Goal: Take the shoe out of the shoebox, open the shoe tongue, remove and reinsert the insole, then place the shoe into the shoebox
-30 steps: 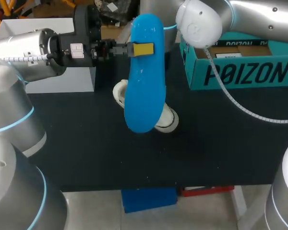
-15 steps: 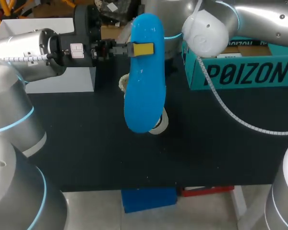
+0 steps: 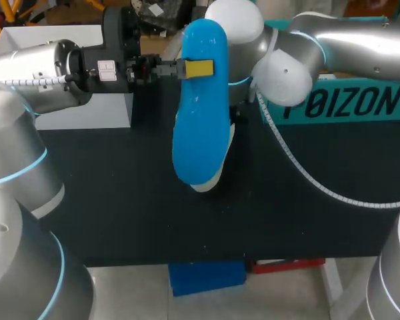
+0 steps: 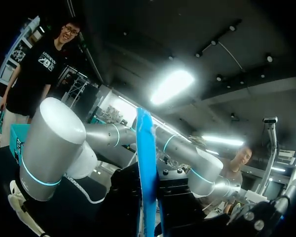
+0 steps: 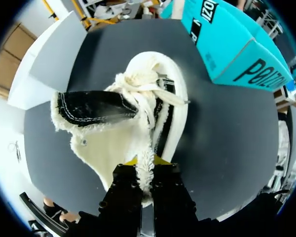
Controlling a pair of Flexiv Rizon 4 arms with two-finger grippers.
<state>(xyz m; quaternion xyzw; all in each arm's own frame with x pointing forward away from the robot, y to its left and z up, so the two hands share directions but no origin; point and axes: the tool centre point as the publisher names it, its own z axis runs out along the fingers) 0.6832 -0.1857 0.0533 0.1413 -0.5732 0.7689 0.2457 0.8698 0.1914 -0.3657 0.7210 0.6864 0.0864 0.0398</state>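
My left gripper [image 3: 199,68] is clamped on the blue insole [image 3: 200,127], holding it raised above the middle of the worktop [image 3: 120,200], its length running far to near. Below it is the cream shoe [image 5: 138,123], outside the teal shoebox [image 3: 347,103], which sits at the far right. My right gripper [image 5: 147,165] is closed tight on the shoe's frayed rim, the black tongue [image 5: 93,106] turned out to one side

We see a black table [image 3: 120,200] carrying a white box [image 3: 100,110] at upper left and a teal shoebox [image 3: 350,103] at upper right.
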